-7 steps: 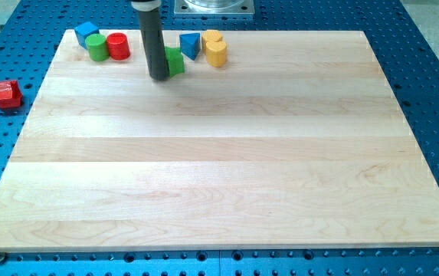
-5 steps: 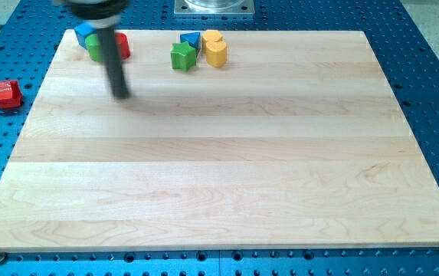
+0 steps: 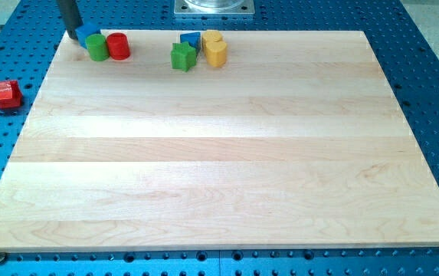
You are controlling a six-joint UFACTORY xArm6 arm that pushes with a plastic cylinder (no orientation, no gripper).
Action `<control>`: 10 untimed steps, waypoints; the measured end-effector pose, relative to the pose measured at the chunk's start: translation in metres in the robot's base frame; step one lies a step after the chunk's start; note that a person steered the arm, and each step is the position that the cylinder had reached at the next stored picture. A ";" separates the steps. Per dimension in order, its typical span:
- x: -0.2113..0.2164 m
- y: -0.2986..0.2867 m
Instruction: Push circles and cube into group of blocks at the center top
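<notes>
Where the board's [image 3: 204,169] top-left corner lies, my tip [image 3: 73,38] sits just left of the blue cube [image 3: 89,31], seemingly touching it; a bare rod, it grips nothing. Green circle [image 3: 96,47] and red circle [image 3: 118,46] touch beside the cube. Green star [image 3: 181,56], blue block [image 3: 191,40] and yellow blocks [image 3: 215,49] cluster at center top

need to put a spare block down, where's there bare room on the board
Everything below the top row is bare wood. There is also a gap between the red cylinder and green star, and the top right past the yellow block. The top left is crowded: my tip touches the blue cube.
</notes>
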State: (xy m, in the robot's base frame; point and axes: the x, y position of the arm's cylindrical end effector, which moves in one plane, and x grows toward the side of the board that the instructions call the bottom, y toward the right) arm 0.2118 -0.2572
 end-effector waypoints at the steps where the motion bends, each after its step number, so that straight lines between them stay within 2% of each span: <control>1: 0.046 0.068; 2: 0.072 0.116; 3: 0.072 0.075; 5: 0.044 0.131; 6: 0.024 0.119; 7: 0.008 0.137; 8: 0.020 0.158; 9: 0.020 0.082; 10: 0.066 0.025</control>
State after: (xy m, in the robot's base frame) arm 0.2782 -0.2325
